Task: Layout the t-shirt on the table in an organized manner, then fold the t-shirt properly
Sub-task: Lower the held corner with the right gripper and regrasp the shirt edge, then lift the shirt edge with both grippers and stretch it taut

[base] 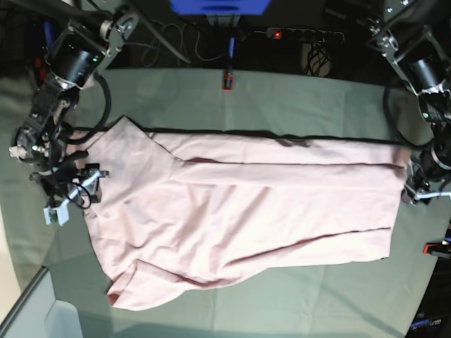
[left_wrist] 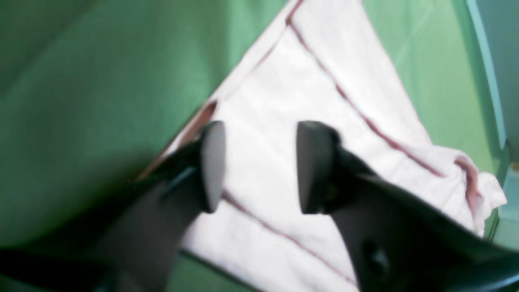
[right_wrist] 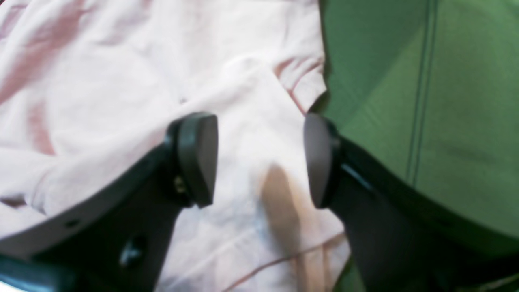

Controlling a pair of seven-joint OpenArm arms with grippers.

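Pale pink t-shirt [base: 239, 211], creased, plain side up on table [base: 282, 98]

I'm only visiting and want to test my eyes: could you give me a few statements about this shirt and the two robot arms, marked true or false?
1. The t-shirt is pale pink. True.
2. The shirt is folded into a small neat square. False: it lies spread wide across the table, with long creases.
3. The left tool has its jaws apart with nothing between them. True.
4. The right tool is lifting the shirt off the table. False: its jaws stand open above the cloth.
5. Large black lettering shows on the shirt. False: only plain pink fabric is visible.
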